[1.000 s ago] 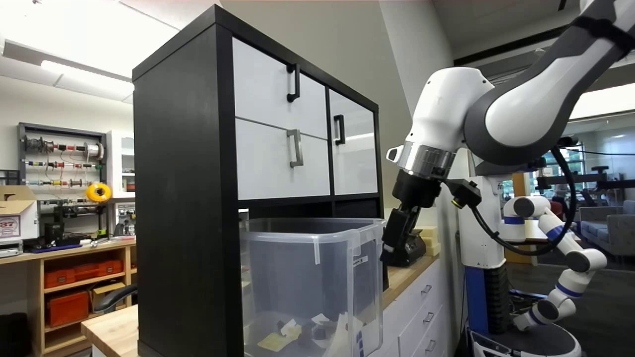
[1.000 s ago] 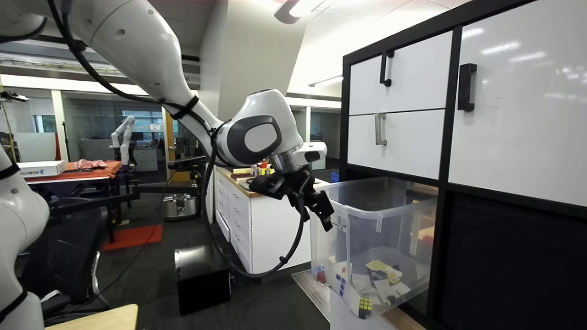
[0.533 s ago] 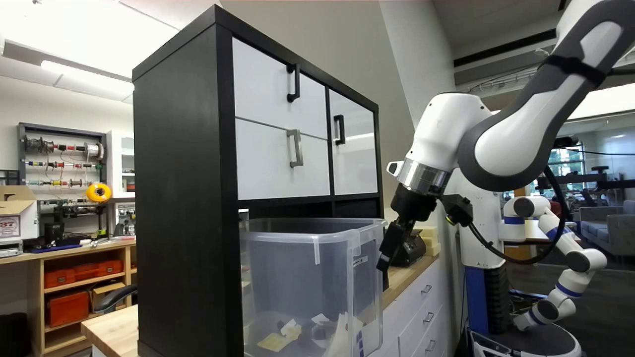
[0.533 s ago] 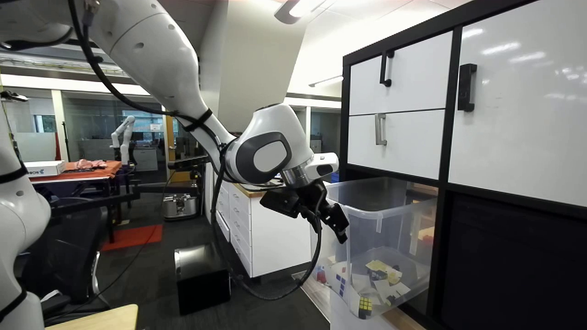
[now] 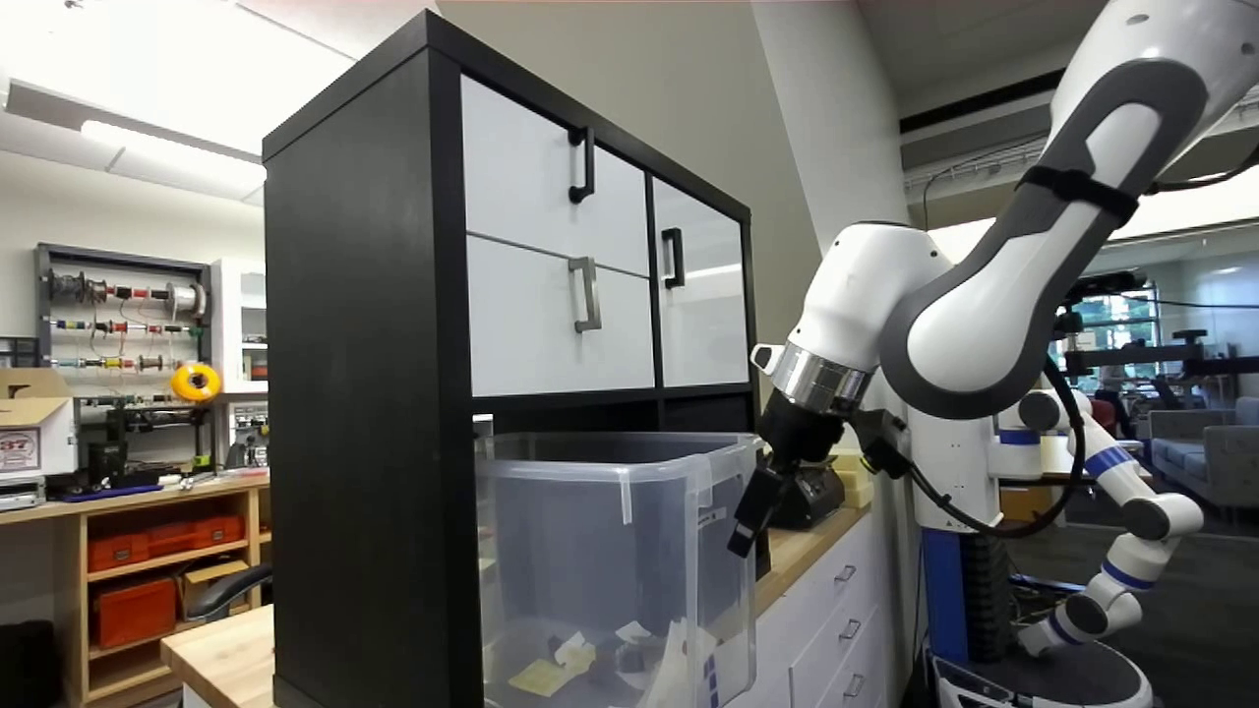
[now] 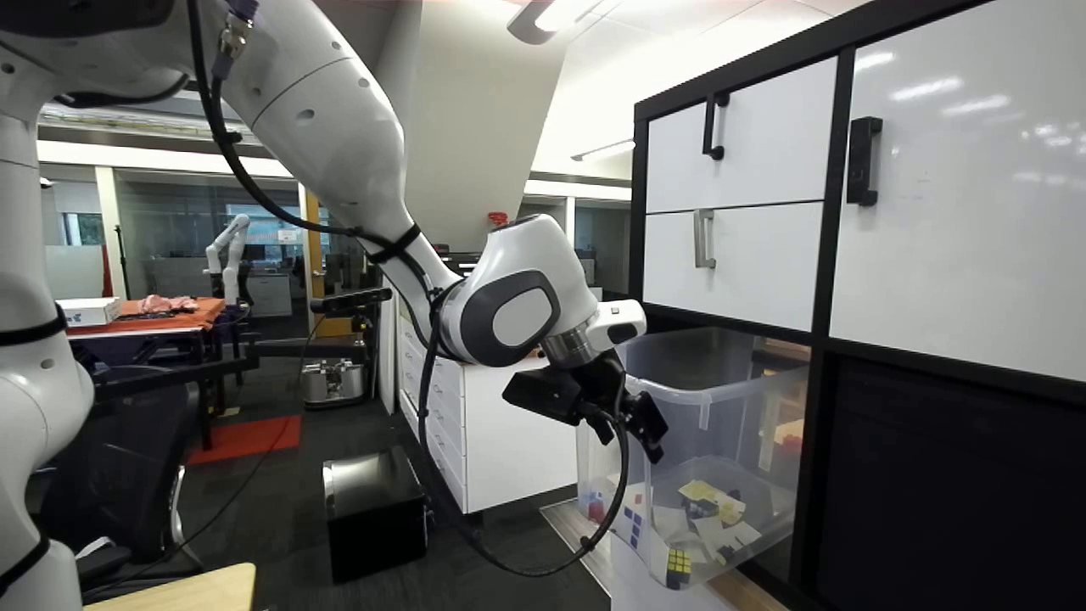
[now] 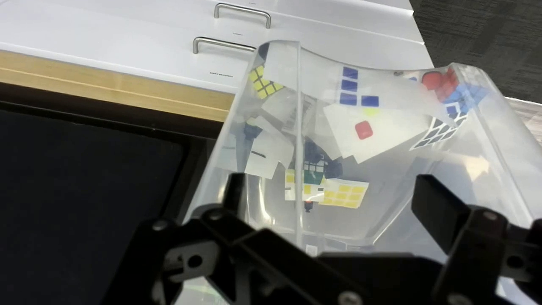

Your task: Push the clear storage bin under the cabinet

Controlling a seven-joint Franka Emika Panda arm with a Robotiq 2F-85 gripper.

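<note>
The clear storage bin [image 5: 590, 531] is a translucent tub with a rim and an open-looking top, and it holds paper scraps and cubes. It sits in the lower opening of the black-framed cabinet [image 5: 354, 344] below the white drawer fronts, with part of it sticking out. Both also show in an exterior view, bin [image 6: 721, 416] and cabinet [image 6: 747, 267]. My gripper [image 5: 738, 544] is at the bin's outer wall, below the rim, tilted downward, and appears to touch it. In the wrist view the gripper [image 7: 330, 186] has its fingers wide apart, with the bin wall [image 7: 394, 220] in front and nothing held.
A white drawer unit [image 5: 826, 610] with a wooden top stands beyond the bin. A black box [image 6: 373, 513] lies on the dark floor. A light wooden surface [image 6: 182, 590] is at the lower left. Another robot [image 5: 1092, 551] stands in the background.
The arm has come down and toward the bin, bringing the gripper to its outer wall. The bin has shifted very slightly toward the cabinet. The cabinet has not moved.
</note>
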